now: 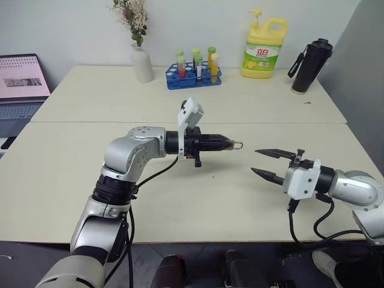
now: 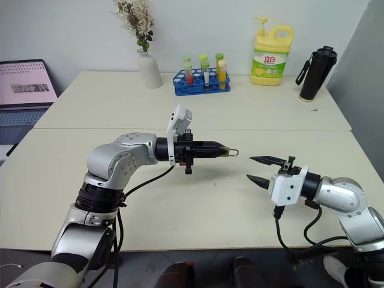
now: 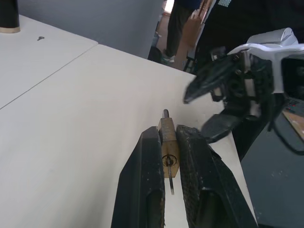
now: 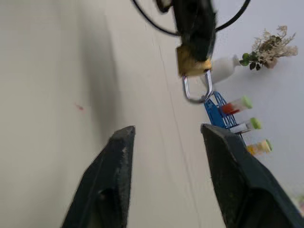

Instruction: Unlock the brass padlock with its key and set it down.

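- Above the near table [image 1: 198, 198], at mid-scene, the left gripper [image 1: 221, 144] points rightward with its two black fingers pressed onto the brass padlock [image 3: 167, 142], which hangs clear of the tabletop.
- Padlock: squarish gold-coloured body clamped between the ribbed finger pads; its thin silvery shackle [image 4: 196, 90], a smooth U of wire, juts past the fingertips toward the right gripper [image 1: 269, 164].
- Key [image 3: 169, 176]: a pale metal sliver standing in the keyway on the body's near face, between the left fingers.
- Right gripper: fingers spread and empty, level, aimed leftward at the padlock, with an open gap separating them from it.
- Step in hand, as judged: the right gripper must take either the key or the shackle. Good practice would be to line the spread fingers squarely on the tiny part before closing, approach slowly, and keep the left clamp steady so the body cannot twist.
- Risk, as judged: smooth metal and very small parts invite slipping; a skewed pinch could knock the key out.
- Far table [image 1: 108, 96]: white vase [image 1: 143, 63], blue tube rack [image 1: 194, 77], yellow soap bottle [image 1: 264, 48], black flask [image 1: 311, 66]; laptop [image 1: 21, 84] at far left.
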Robot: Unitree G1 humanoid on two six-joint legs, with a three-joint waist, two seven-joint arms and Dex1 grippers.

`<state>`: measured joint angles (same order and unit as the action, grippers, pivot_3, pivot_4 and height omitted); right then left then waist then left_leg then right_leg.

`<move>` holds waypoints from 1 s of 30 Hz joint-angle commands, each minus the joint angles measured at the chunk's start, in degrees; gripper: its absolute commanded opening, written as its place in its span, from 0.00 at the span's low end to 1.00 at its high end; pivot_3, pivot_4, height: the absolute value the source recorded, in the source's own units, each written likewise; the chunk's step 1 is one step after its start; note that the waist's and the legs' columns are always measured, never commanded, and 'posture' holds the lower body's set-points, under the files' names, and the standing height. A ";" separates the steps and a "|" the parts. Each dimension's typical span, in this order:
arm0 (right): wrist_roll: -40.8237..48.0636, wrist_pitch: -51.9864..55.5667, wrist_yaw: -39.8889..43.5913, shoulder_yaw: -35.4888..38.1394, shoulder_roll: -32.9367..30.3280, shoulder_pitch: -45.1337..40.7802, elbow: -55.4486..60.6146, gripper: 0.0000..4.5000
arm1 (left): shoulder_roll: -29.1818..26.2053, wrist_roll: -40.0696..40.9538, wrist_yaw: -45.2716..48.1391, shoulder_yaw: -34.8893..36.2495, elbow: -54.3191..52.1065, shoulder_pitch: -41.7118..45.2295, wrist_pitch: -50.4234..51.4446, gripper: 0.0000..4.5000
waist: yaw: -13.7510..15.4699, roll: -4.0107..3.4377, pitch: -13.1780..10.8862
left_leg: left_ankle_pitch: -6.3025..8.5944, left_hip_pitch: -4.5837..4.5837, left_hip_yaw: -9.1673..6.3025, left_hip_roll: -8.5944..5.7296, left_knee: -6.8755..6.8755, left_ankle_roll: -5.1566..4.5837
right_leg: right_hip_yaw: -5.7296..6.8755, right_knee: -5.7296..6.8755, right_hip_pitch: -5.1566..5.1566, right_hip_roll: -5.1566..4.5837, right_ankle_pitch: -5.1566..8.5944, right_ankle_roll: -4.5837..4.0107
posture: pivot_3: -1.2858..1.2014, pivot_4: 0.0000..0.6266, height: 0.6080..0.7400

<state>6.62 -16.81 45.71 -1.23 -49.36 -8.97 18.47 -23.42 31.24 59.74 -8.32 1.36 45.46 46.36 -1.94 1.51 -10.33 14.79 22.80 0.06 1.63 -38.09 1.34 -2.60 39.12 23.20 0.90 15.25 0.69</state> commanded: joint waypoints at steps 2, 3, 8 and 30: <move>5.63 8.46 0.86 -0.98 1.95 -3.61 6.35 0.13 | -0.44 0.32 1.75 0.03 -1.43 1.52 -1.66 0.03 | 0.04 0.00 0.00 | 0.00 0.00 -0.05 0.00 0.00 0.00 | 0.01 0.01 0.00 0.02 0.02 0.04 | 0.52 0.24 1.00; 6.08 10.78 0.61 -1.57 2.81 -4.64 6.85 0.05 | -0.43 0.33 1.85 0.01 -1.55 1.59 -1.74 0.03 | 0.03 0.00 0.00 | 0.00 0.00 -0.05 0.01 -0.01 0.00 | 0.01 0.01 0.00 0.03 0.04 0.07 | 0.52 0.24 1.00; 5.59 14.76 2.11 -2.50 4.56 -8.28 5.48 0.00 | -0.97 0.61 2.07 0.06 -3.15 1.09 -1.56 0.03 | 0.31 0.00 0.00 | 0.00 0.04 -0.07 0.00 -0.02 0.00 | 0.03 -0.03 0.00 0.01 0.03 0.05 | 0.52 0.24 1.00; 2.46 12.62 8.12 -4.05 6.22 -14.13 -1.20 0.00 | -2.81 1.96 3.97 0.14 -7.29 -1.43 -0.86 0.03 | 0.31 0.00 0.00 | 0.00 0.07 -0.07 -0.01 -0.01 0.00 | 0.05 -0.04 0.02 -0.03 0.02 0.02 | 0.52 0.24 1.00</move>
<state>8.99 -2.75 52.87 -5.82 -42.47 -21.98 16.66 -25.75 31.68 62.99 -8.73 -3.99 43.36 46.03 -1.64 1.51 -10.33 14.79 22.88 -0.01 1.63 -38.10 1.34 -2.55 39.07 23.22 0.87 15.26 0.71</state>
